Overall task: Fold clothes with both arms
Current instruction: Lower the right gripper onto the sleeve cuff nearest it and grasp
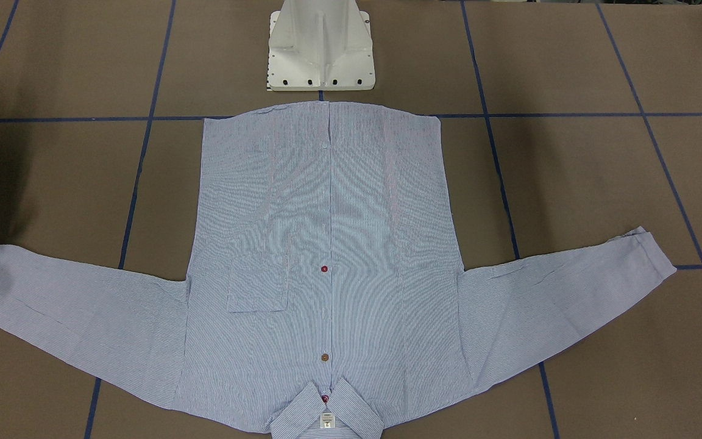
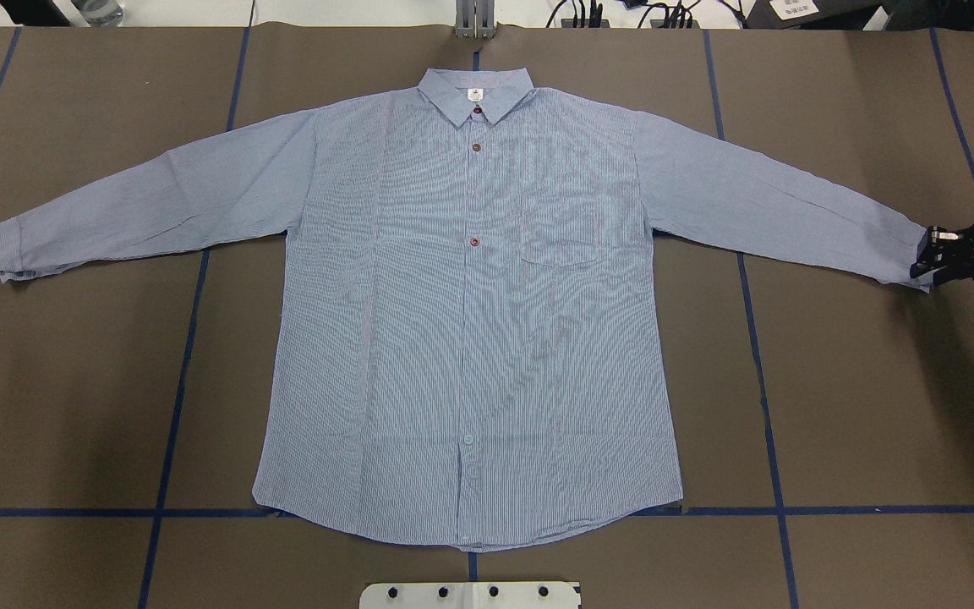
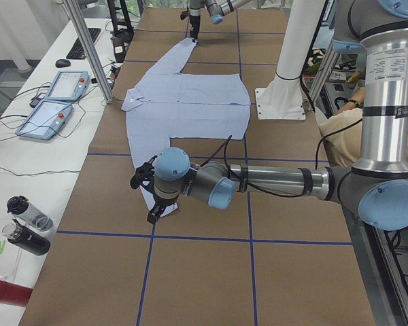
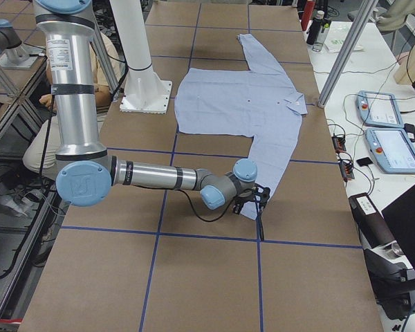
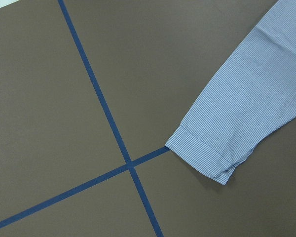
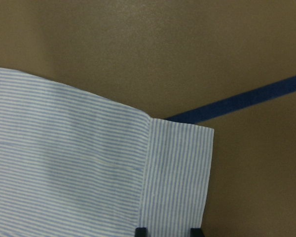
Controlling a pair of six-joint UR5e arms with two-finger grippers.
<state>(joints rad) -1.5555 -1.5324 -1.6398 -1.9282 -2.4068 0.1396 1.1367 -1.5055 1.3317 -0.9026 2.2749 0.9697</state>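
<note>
Shirt point(image 2: 470, 321) lies flat, sleeves spread, right gripper point(image 2: 929, 256) down at one cuff point(image 6: 177, 173) with fingers point(image 6: 140, 231) parted, left gripper point(image 3: 146, 200) hovering over the other, empty, whether open or closed impossible to tell.

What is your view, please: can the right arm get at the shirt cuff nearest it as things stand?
Probably yes. The right hand is at the cuff, fingers apart with the cuff's edge between them; the sleeve lies flat on the table with nothing on top of it.
</note>
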